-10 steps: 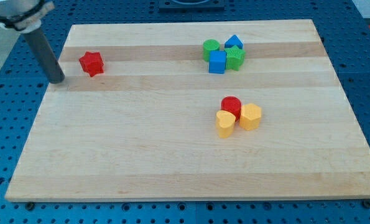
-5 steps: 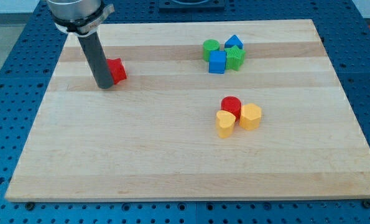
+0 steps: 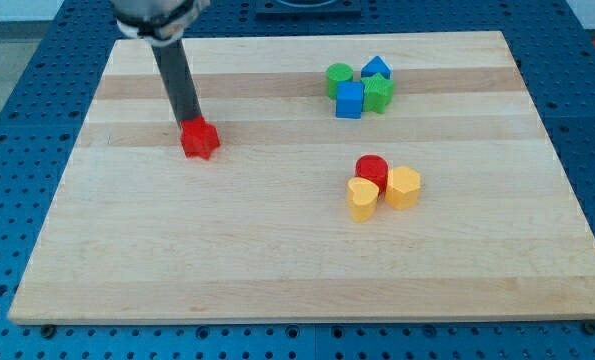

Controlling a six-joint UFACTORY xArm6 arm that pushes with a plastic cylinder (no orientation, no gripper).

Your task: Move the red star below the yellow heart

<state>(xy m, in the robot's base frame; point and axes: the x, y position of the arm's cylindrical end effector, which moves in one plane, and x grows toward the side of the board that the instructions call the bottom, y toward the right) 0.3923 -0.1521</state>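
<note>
The red star [image 3: 200,139] lies on the wooden board [image 3: 277,260], left of centre. My tip [image 3: 191,122] touches its upper left side, with the dark rod rising toward the view's top. The yellow heart [image 3: 362,199] sits right of centre, far to the right of the star and a little lower. It touches a red cylinder [image 3: 372,170] above it and a yellow block [image 3: 403,187] on its right.
A cluster near the view's top right of centre holds a green cylinder [image 3: 339,78], a blue triangular block [image 3: 376,68], a blue cube [image 3: 350,100] and a green block [image 3: 379,94]. Blue perforated table surrounds the board.
My tip has swept from the board's left edge to the right and down. It has pushed the red star right and toward the view's bottom.
</note>
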